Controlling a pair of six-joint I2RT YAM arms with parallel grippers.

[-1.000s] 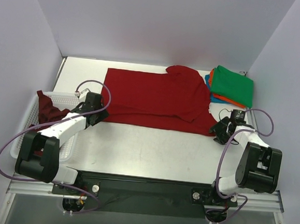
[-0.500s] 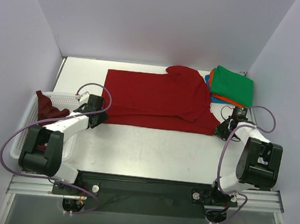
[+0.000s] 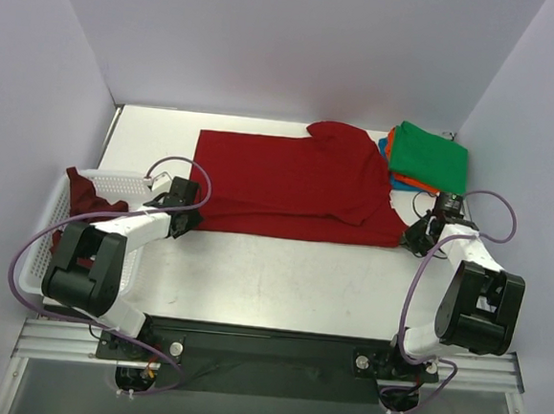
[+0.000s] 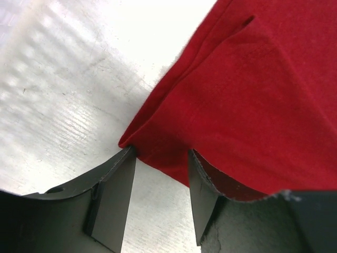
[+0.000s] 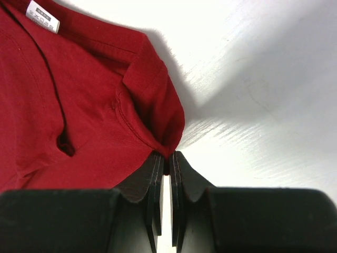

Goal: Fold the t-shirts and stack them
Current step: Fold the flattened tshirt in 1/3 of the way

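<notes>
Pinching both near corners is the step in hand, I judge, so that the red t-shirt (image 3: 288,184), lying flat across the middle of the table (image 3: 281,274), can be folded over. The right gripper (image 5: 165,158) is clenched on the near right corner. The left gripper (image 4: 160,158) is released, its jaws apart on each side of the near left corner; it should close deep on the cloth before any lift. Then both arms should rise evenly, to keep the hem straight. The folded stack (image 3: 425,159) lies at the far right.

Spread shirt (image 3: 288,184) left of stack (image 3: 425,159)
</notes>
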